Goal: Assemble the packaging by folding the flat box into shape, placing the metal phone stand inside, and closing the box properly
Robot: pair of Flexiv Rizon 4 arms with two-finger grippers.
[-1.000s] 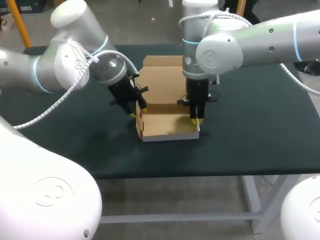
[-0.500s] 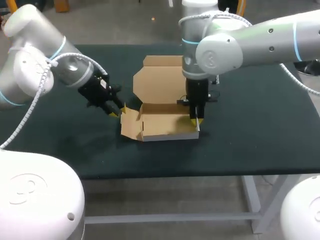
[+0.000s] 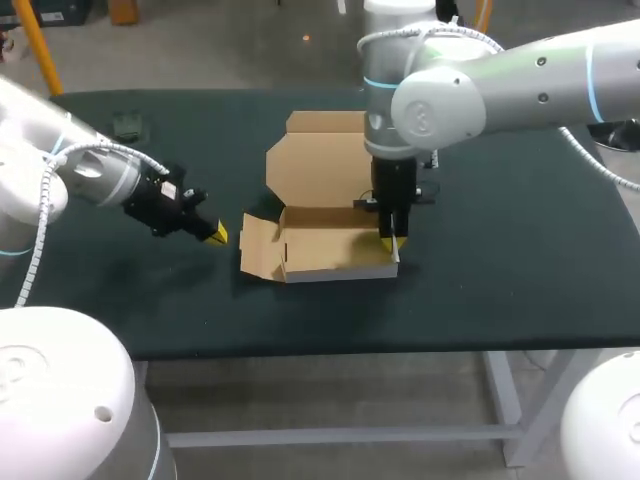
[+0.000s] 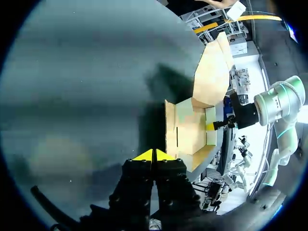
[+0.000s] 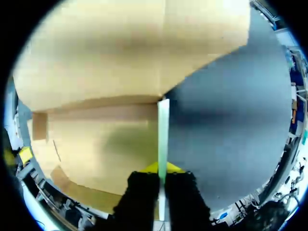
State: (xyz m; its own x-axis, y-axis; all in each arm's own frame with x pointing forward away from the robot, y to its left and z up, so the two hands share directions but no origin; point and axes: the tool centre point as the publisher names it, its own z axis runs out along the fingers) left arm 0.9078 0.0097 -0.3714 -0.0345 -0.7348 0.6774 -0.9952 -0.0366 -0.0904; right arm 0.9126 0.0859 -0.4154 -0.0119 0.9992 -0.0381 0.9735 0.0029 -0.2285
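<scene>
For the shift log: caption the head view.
Right gripper pinches the right wall of the half-folded cardboard box; left gripper, shut and empty, sits apart from its splayed left flap.

Both arms low over the table, grippers well apart.
Left gripper (image 3: 216,233) pinched together, empty, pointing right; right gripper (image 3: 392,240) vertical, clamped on box (image 3: 335,252) wall.

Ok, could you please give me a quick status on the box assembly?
Left gripper shut, empty, clear of the box. Right gripper shut on its right wall. Lid up, left flap splayed outward, nothing inside. Nothing blocking the box.
</scene>
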